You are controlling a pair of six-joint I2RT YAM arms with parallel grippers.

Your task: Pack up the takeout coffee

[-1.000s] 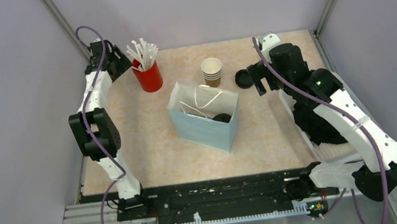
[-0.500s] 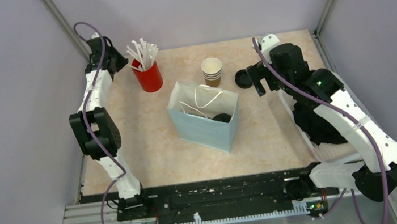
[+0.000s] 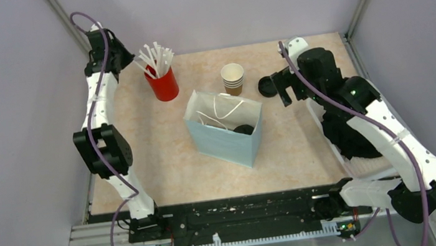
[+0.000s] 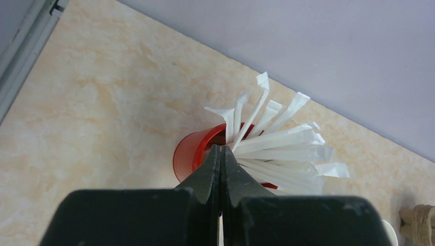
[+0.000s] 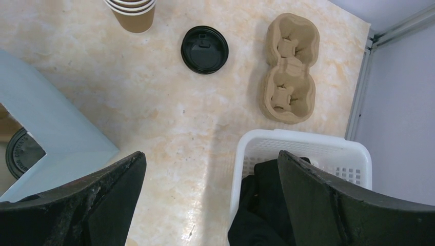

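no lettering, label, brand or number can be read anywhere here.

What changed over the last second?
The left hand closed shut and its arm drew back toward the far-left corner, by the red cup of straws. I cannot tell whether a straw is pinched. Unchanged: the right hand open near the loose black lid, the takeout coffee inside the blue bag, and the cup stack.
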